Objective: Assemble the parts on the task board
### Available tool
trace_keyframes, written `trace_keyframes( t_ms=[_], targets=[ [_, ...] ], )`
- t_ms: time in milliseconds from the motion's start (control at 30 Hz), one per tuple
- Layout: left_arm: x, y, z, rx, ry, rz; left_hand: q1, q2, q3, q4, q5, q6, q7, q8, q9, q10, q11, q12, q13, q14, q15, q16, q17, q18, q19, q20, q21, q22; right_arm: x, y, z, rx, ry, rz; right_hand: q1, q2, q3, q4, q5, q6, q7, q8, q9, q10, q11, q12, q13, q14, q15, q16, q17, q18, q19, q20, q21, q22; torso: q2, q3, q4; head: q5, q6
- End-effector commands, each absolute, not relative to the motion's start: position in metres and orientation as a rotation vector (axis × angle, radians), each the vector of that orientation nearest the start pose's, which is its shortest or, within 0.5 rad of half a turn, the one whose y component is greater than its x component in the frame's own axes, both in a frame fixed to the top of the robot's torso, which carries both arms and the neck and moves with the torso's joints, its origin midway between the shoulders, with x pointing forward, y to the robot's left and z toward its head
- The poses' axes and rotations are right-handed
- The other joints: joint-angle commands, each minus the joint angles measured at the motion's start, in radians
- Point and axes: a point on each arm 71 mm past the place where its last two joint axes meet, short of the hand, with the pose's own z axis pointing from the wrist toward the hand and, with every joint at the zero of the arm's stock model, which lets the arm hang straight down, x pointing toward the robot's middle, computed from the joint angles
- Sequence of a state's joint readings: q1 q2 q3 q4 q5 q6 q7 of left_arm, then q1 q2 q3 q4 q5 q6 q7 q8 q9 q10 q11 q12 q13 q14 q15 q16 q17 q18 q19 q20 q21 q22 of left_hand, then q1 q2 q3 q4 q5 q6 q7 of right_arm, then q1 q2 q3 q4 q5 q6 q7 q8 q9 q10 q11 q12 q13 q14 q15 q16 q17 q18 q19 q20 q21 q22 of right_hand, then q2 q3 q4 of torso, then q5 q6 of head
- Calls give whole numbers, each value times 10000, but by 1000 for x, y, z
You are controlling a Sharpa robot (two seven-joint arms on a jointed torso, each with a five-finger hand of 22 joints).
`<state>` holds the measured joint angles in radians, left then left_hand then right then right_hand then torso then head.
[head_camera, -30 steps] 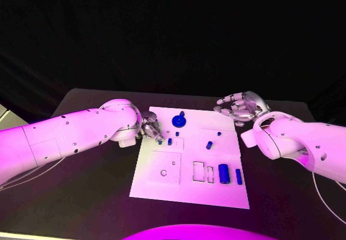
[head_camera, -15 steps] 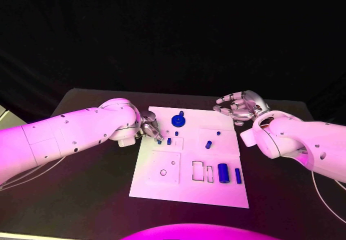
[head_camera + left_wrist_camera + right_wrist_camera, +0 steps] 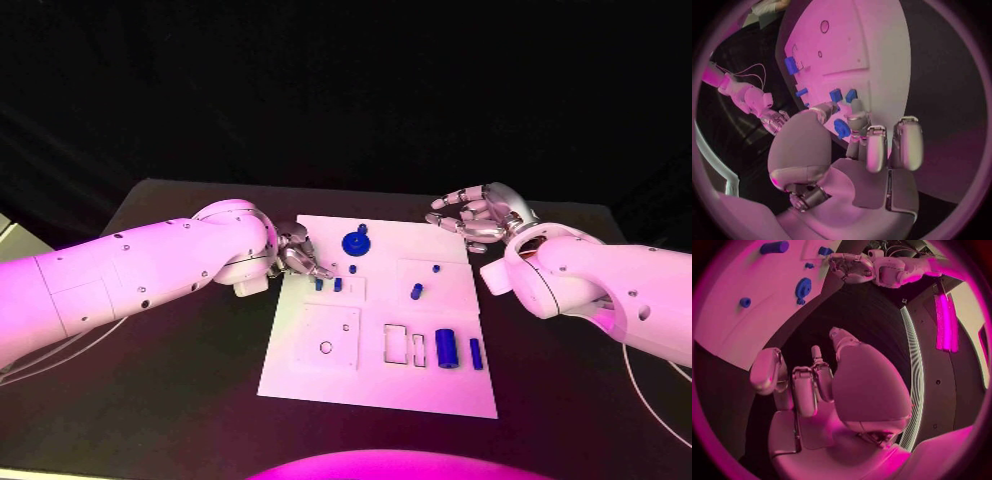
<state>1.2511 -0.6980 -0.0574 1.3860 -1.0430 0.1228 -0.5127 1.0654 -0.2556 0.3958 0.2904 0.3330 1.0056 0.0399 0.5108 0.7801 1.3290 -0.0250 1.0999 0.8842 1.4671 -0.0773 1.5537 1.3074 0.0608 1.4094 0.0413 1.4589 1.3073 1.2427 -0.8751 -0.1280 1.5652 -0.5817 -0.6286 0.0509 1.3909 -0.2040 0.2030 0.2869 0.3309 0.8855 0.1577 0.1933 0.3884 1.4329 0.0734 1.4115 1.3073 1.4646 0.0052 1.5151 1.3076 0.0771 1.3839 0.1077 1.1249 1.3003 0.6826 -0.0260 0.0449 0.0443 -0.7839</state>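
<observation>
Head view: left hand (image 3: 300,255) at board (image 3: 378,380) left edge, fingertips just beside two small upright pegs (image 3: 329,284). Right hand (image 3: 476,214) off board's far right corner, fingers curled, empty.
Left wrist view: bit of blue at fingertips; whether it is pinched, and its axis, unclear.

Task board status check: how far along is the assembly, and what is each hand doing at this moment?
Early to middle stage. Looks done: a blue gear sits at the far end of the task board. In hand: unclear whether the left hand holds anything; it is at the board's left edge, beside two small pegs. Left: the blue cylinder and bar lie beside open rectangular slots. The right hand hovers, holding nothing.
</observation>
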Motion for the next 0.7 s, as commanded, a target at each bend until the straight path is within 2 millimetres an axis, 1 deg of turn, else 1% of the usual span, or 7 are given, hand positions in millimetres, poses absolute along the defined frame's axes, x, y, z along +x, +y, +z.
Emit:
trace_keyframes(
  t_ms=[33,433,500,533,567,600,700],
  targets=[
    [508,182,-211,-2543,22415,-4748,-42,92,-397,23,-330,-93,81,-66,-19,-129,28,-111,-107,893,30,-79,2133,-52,-102,-12,-74,464,481,-225,-189,7184,15565,9619,-79,-5,-39,-4,40,-80,15,39,13,-56,9,-66,1054,751,-55,-21,1416,151,-7,-47,-65,-8,-10,15,-2,-2,24],
    [509,182,-197,-3316,21228,-6447,593,706,-1950,24,-465,-889,334,-41,13,-1178,259,-918,-1313,622,206,-518,1332,162,-807,126,-641,-393,482,-226,-189,7200,15516,9591,-96,-7,-46,1,39,-93,16,38,11,-63,10,-75,1046,749,-55,-25,1411,154,-12,-47,-84,-17,-2,20,-2,-43,101],
    [509,177,-192,-3257,20604,-7491,1443,735,-1792,-25,-363,-1809,703,-296,-105,-2689,606,-1988,-2498,-381,511,-1757,-644,617,-2636,318,-2066,-2431,482,-227,-189,7203,15492,9579,-101,-6,-47,2,41,-96,17,38,10,-64,11,-77,1044,746,-55,-31,1399,159,-24,-47,-115,-35,6,17,-3,-61,99],
    [509,175,-189,-3195,20283,-7921,2051,700,-1540,-6,-340,-2337,1036,-459,-244,-3464,889,-2296,-2657,-1383,772,-2773,-2018,878,-3975,497,-3201,-3821,482,-227,-189,7204,15482,9574,-101,-6,-47,2,41,-96,17,38,10,-64,11,-77,1044,746,-55,-31,1399,159,-24,-47,-115,-35,9,15,-5,-72,107],
    [509,172,-186,-3087,19842,-8441,2236,688,-1437,27,-344,-2418,1101,-462,-313,-3605,980,-2301,-2703,-1635,880,-2983,-2309,935,-4279,592,-3515,-4144,482,-228,-189,7207,15470,9564,-101,-6,-47,1,42,-98,17,38,10,-74,11,-88,1033,744,-55,-35,1392,163,-31,-47,-133,-46,17,8,-8,-75,112],
    [509,171,-185,-3009,19553,-8714,2968,609,-988,-97,-334,-2876,1207,-701,-581,-4594,1143,-2858,-3030,-3650,1030,-4874,-4702,1103,-5430,771,-4629,-5235,482,-228,-189,7210,15463,9556,-101,-6,-47,1,42,-98,17,38,10,-74,11,-88,1033,744,-55,-35,1392,163,-31,-47,-133,-46,21,5,-9,-73,111],
    [507,165,-179,-2463,18138,-9623,4033,123,137,-87,-404,-3359,1528,-979,-1378,-5569,1500,-3995,-4210,-5159,1473,-6199,-5760,1158,-6097,1231,-6188,-6127,482,-230,-189,7217,15437,9531,-99,-6,-46,-1,44,-99,17,39,9,-73,11,-86,1034,743,-55,-37,1389,163,-30,-47,-133,-45,13,8,7,-95,111]
  ],
)
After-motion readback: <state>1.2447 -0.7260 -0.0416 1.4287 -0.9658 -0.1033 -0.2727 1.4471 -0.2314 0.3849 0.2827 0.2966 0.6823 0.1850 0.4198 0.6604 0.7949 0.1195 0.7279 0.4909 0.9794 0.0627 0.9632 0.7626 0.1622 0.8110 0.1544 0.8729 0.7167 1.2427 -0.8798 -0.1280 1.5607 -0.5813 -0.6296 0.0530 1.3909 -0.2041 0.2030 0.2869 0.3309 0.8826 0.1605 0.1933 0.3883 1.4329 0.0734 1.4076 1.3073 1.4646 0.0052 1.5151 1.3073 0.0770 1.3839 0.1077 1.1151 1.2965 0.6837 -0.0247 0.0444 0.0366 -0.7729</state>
